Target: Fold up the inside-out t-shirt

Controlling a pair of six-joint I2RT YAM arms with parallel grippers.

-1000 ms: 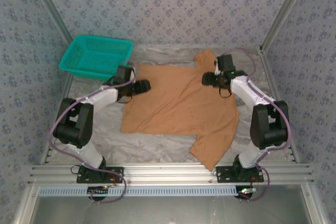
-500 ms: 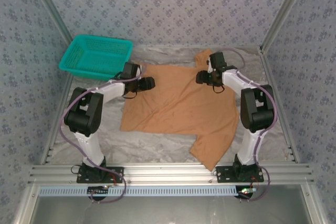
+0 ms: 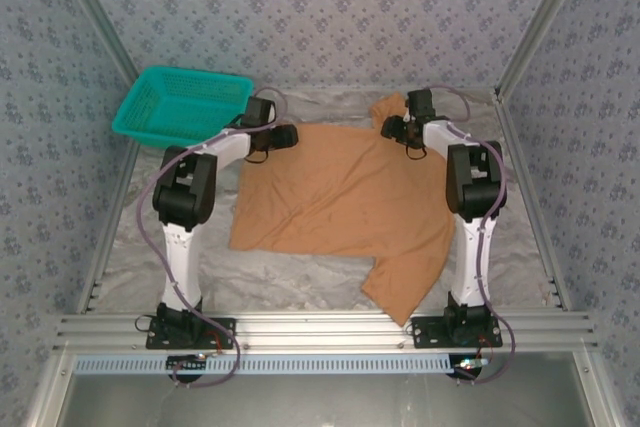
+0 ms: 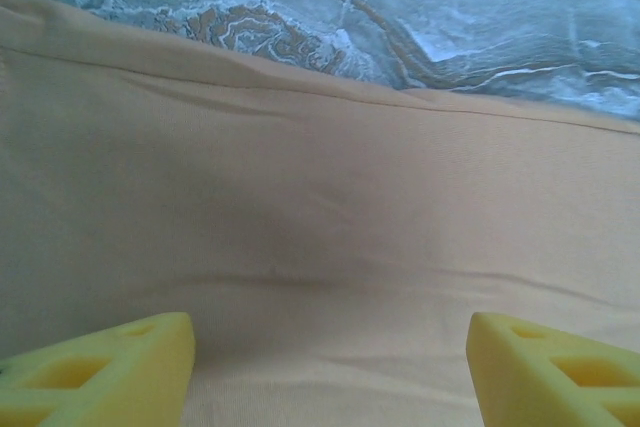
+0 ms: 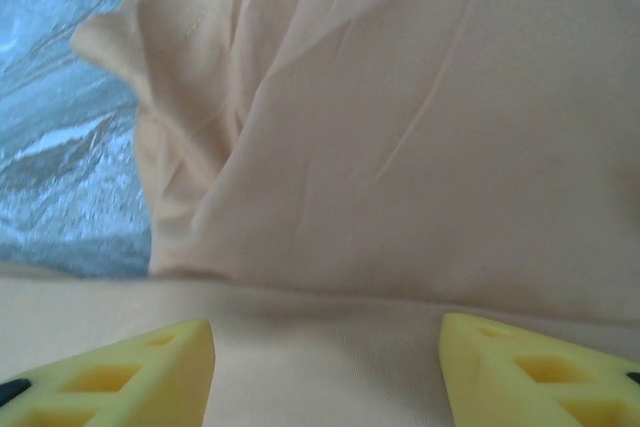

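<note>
Both arms are reaching farther out than before, nearly straight; left gripper (image 3: 288, 135) and right gripper (image 3: 387, 127) are hovering, yellow fingers (image 4: 110, 367) spread, over the far edge of the soft orange-tan inside-out t-shirt (image 3: 340, 197) lying on the marbled table (image 3: 300, 277).

The t-shirt (image 3: 340, 197) is a plain orange-tan, unpatterned. The mesh basket (image 3: 180, 107) is teal. The table cover (image 3: 300, 272) is marbled silver-grey and white; the left wrist view shows it bluish with brown veins. The walls (image 3: 330, 7) are grey-lilac with a small repeating floral print. The left arm (image 3: 175, 237) and right arm (image 3: 470, 247) are white with black joints; the left gripper (image 4: 330, 372) and right gripper (image 5: 325, 367) have bright yellow fingers
</note>
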